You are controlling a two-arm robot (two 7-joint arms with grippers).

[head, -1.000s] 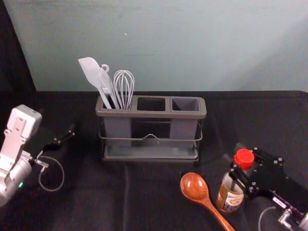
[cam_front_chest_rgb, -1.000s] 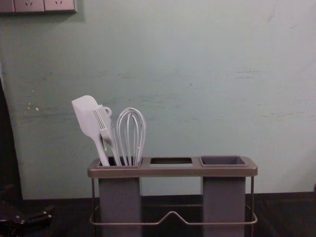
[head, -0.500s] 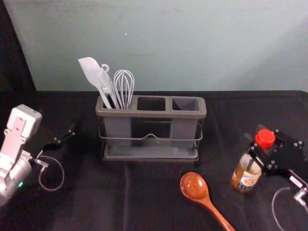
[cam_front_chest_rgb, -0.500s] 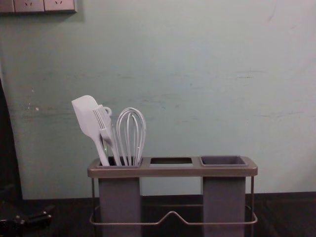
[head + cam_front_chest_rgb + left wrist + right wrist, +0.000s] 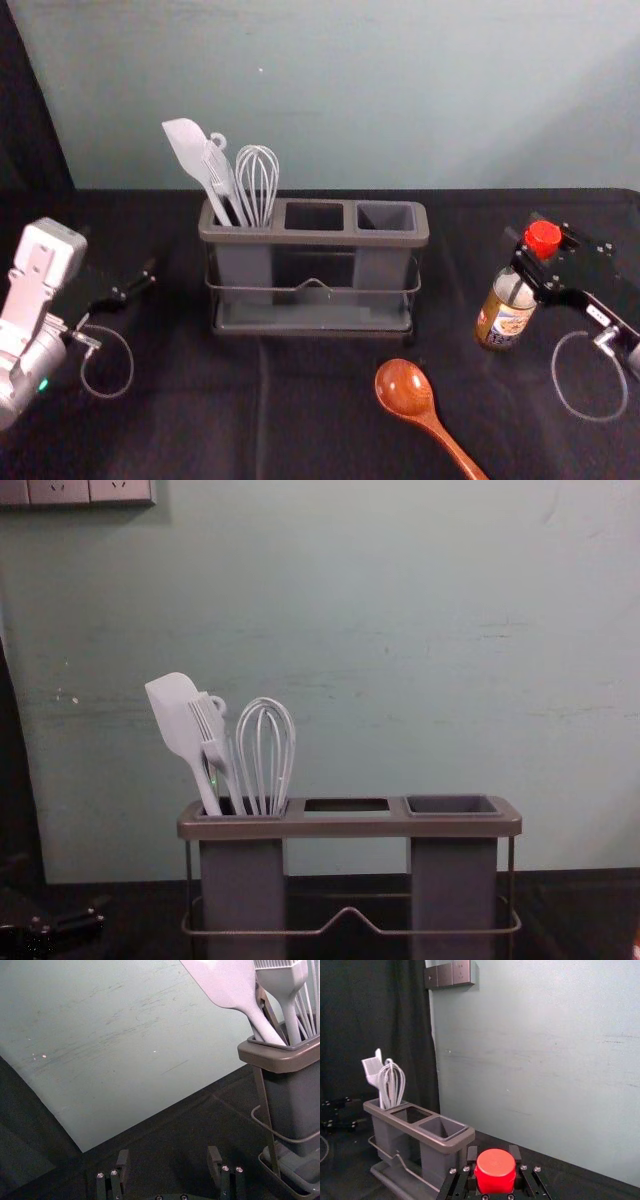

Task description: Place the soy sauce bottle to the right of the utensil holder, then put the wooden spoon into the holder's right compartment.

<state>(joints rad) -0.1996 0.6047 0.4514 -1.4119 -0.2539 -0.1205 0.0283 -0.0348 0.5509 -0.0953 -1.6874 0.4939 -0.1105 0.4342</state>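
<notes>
Farther back and slightly leftward over the surface (image 5: 300, 400) goes the soy sauce bottle (image 5: 505, 312) since the last head-view frame, bringing it nearly level with the front of the utensil holder (image 5: 315, 238); a sliver of it now enters the chest view at the right edge. That puts it on the correct side, so I judge the first placement nearly done.

At far left, my left end effector (image 5: 169, 1160) is parked with its fingers spread well apart and nothing between them. Next comes the holder, its left compartment bearing a spatula (image 5: 190, 150), a brush (image 5: 222, 170) and a whisk (image 5: 257, 183); the right compartment (image 5: 386, 216) is empty, ready for the spoon. In front and to the right, the wooden spoon (image 5: 405, 388) lies flat, its handle angled toward me.

At the right, my right end effector (image 5: 494, 1156) is closed around the bottle just under its red cap (image 5: 543, 239). I can't tell whether the base touches down, so I should confirm it stands steady before releasing, or it could topple.
</notes>
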